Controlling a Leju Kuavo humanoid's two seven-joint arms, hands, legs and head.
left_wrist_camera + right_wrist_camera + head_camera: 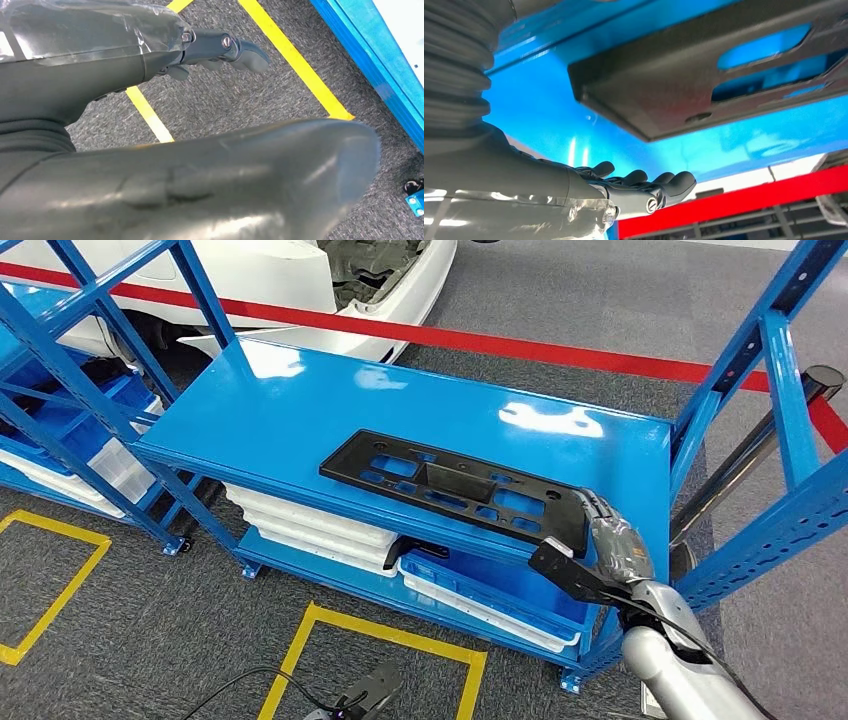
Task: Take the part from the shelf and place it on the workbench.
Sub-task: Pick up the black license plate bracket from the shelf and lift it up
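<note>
The robot's right hand (pixel 600 540) — fingers apart, grasping nothing — reaches the near right end of the black part (pixel 450 485) lying flat on the blue shelf (pixel 300 400); the left hand (pixel 220 50) hangs unclenched over the floor.

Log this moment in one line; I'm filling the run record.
stage: reach | right hand: open, at part end, not gripping | part: flat on shelf | left hand: open, over floor
</note>
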